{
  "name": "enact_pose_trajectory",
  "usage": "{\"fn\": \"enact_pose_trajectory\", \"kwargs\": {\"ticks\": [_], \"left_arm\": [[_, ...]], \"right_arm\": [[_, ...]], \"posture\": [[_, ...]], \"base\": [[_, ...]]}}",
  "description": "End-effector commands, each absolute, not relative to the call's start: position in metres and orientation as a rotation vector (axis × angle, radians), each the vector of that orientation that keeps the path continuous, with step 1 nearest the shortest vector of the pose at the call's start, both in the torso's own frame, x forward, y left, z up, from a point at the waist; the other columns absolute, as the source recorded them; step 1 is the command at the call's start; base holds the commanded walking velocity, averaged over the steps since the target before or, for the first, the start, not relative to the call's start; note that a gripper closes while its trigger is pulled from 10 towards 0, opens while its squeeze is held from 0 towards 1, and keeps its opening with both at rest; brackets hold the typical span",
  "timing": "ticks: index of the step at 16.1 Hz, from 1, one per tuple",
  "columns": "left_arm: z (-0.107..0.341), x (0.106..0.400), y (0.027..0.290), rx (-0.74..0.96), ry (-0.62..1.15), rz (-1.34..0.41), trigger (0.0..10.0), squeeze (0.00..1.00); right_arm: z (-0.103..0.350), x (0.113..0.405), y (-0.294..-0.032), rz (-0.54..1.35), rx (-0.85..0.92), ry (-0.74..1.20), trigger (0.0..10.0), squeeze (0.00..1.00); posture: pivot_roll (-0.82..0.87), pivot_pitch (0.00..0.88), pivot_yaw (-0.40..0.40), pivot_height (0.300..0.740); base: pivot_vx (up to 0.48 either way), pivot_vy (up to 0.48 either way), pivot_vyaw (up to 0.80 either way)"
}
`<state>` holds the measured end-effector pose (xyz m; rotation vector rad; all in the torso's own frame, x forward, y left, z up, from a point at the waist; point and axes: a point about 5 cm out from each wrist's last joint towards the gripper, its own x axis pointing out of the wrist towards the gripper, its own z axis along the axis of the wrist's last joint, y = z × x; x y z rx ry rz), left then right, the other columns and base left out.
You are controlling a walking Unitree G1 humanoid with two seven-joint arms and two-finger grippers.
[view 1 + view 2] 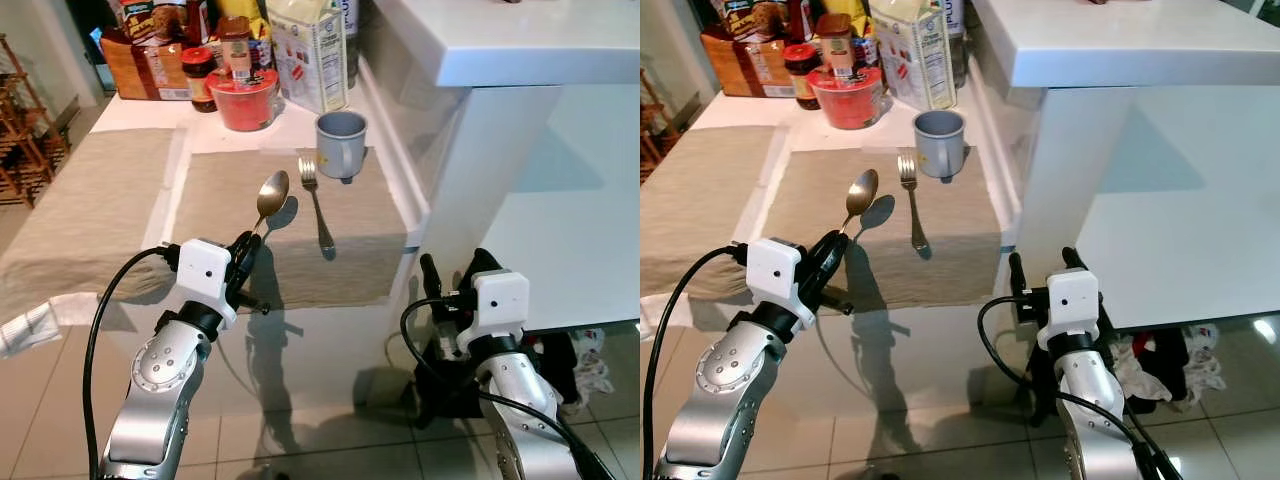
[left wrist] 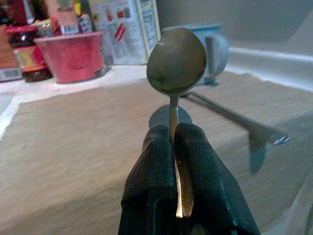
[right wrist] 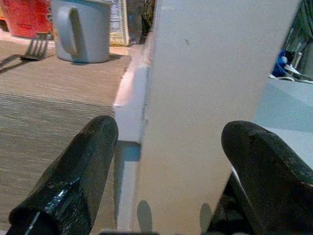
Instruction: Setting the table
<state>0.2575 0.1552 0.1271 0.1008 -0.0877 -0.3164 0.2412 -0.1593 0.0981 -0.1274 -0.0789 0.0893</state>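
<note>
My left gripper (image 1: 243,258) is shut on the handle of a metal spoon (image 1: 270,196), held above the near part of a beige placemat (image 1: 220,190); the spoon's bowl (image 2: 176,61) points toward the back of the table. A fork (image 1: 316,205) lies on the same placemat just right of the spoon, tines toward a grey mug (image 1: 341,143) standing at the mat's far right corner. My right gripper (image 1: 452,272) hangs open beside the table's right edge, low near the white counter, with nothing between its fingers (image 3: 78,171).
A second placemat (image 1: 85,200) lies to the left. A red tub (image 1: 243,100), jars, a carton (image 1: 310,55) and boxes crowd the table's back. A tall white counter (image 1: 520,120) stands to the right. Clothes lie on the tiled floor (image 1: 340,440).
</note>
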Motion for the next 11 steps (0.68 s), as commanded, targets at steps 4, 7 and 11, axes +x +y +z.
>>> {"fn": "enact_pose_trajectory", "kwargs": {"ticks": [4,7,11], "left_arm": [[0.137,0.261,0.150,0.104,-0.127,-0.312,0.0,0.00],[0.139,0.264,0.149,0.130,-0.142,-0.301,0.0,0.00],[0.144,0.274,0.150,0.126,-0.157,-0.277,0.0,0.00]], "right_arm": [[0.098,0.243,-0.163,0.078,-0.127,-0.086,10.0,0.00],[0.097,0.243,-0.163,0.080,-0.128,-0.085,10.0,0.00],[0.097,0.243,-0.163,0.078,-0.129,-0.084,10.0,0.00]], "posture": [[-0.01,0.000,0.021,0.731],[-0.01,0.000,0.024,0.731],[-0.02,0.000,0.027,0.731]], "base": [[0.000,-0.199,0.00],[0.000,0.000,0.00],[0.000,0.000,0.00]]}}
